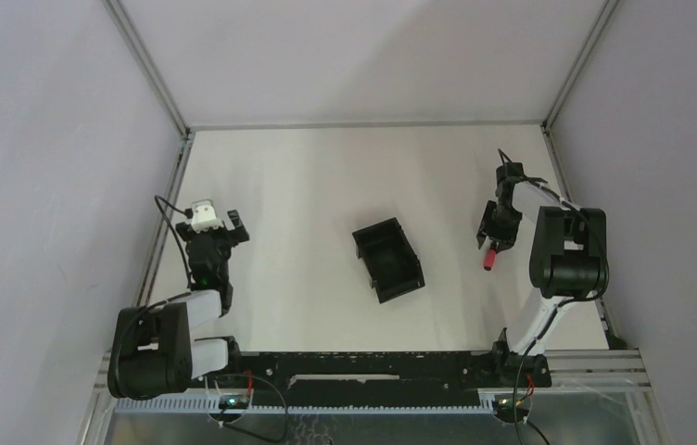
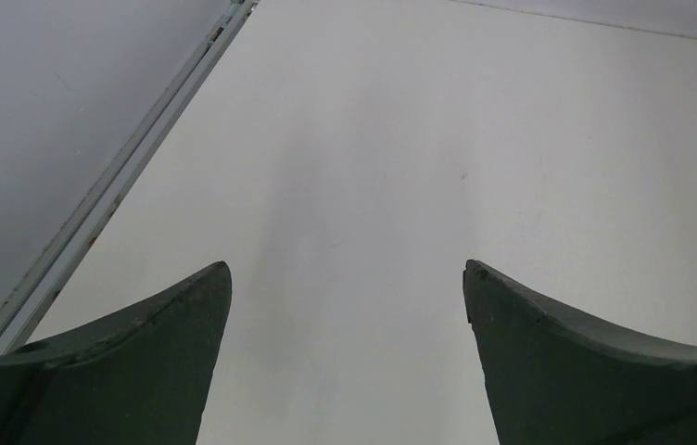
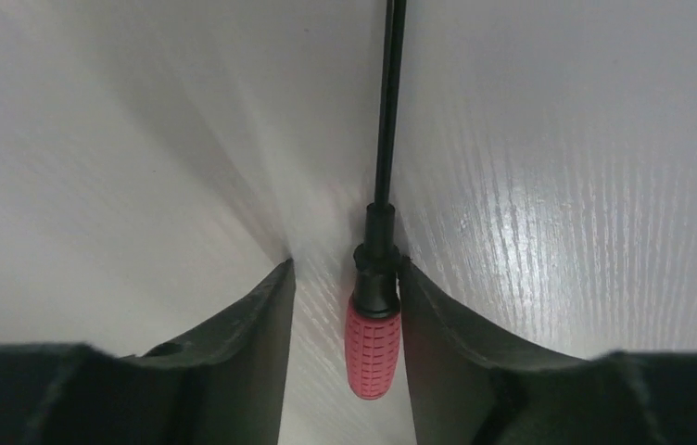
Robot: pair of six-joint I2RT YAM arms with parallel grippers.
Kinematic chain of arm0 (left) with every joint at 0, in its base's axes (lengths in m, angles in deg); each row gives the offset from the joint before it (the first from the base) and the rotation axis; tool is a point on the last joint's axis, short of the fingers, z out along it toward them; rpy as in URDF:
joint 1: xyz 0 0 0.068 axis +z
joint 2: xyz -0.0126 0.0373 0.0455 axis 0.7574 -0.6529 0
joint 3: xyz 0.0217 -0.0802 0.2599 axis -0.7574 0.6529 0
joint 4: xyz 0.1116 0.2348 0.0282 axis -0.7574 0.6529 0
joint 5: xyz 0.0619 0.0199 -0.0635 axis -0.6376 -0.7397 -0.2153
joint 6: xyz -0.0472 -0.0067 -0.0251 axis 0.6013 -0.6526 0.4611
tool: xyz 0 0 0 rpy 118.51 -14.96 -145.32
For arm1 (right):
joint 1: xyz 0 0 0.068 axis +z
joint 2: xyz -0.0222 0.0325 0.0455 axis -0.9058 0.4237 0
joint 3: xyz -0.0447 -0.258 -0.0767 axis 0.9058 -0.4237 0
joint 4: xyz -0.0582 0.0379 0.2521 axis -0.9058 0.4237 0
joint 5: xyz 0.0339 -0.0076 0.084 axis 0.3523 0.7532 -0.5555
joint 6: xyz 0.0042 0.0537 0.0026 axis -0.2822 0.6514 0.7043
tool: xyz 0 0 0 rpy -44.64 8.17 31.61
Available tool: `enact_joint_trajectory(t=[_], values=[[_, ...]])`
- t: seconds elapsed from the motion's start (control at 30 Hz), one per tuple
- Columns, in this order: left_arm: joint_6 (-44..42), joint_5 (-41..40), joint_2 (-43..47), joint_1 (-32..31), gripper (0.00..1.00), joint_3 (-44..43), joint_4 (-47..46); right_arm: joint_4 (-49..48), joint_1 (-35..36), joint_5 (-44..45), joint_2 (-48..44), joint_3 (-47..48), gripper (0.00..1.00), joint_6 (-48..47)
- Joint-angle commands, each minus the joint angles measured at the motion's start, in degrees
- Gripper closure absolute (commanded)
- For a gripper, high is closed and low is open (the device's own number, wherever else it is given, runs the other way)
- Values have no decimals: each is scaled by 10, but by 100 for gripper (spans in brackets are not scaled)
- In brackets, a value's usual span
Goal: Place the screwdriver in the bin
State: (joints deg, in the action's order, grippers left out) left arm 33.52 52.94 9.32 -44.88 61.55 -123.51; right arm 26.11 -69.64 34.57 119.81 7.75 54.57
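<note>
The screwdriver [image 3: 371, 343], red ribbed handle and thin dark shaft, lies flat on the white table. My right gripper [image 3: 345, 264] is down at the table and open, its jaws on either side of the handle. The right finger touches the black collar; the left finger stands clear with a gap. In the top view the red handle [image 1: 490, 259] sticks out of the right gripper [image 1: 495, 230] toward the near side. The black open-top bin [image 1: 409, 254] sits at the table's middle, left of the screwdriver, and looks empty. My left gripper [image 1: 218, 222] is open and empty at the far left.
Grey enclosure walls surround the table, and a metal rail [image 2: 113, 190] runs along its left edge close to the left gripper [image 2: 346, 266]. The right arm's black joints [image 1: 567, 250] stand between the screwdriver and the right wall.
</note>
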Motion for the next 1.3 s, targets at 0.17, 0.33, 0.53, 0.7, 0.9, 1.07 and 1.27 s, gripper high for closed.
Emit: enact_joint_trajectory(t=[0.17,0.33,0.53,0.7,0.9,1.07,1.27], values=[[-8,-8,0,-3,0,-27,-15,-26,-4,16,30,2,100,-46],[-7,-7,0,-3,0,-26,-15,52,1,19,-31,52,100,-63],[-7,-7,0,-4,0,-27,-15,230,5,31,-86,190,100,-70],[-7,-8,0,-3,0,-27,-14,357,13,35,-96,323,100,-68],[-7,-8,0,-4,0,-27,-15,372,63,29,-106,369,100,-42],[-7,-7,0,-3,0,-27,-15,333,216,31,-96,375,100,-13],[-7,-7,1,-3,0,-27,-15,315,376,23,-32,431,100,-18]])
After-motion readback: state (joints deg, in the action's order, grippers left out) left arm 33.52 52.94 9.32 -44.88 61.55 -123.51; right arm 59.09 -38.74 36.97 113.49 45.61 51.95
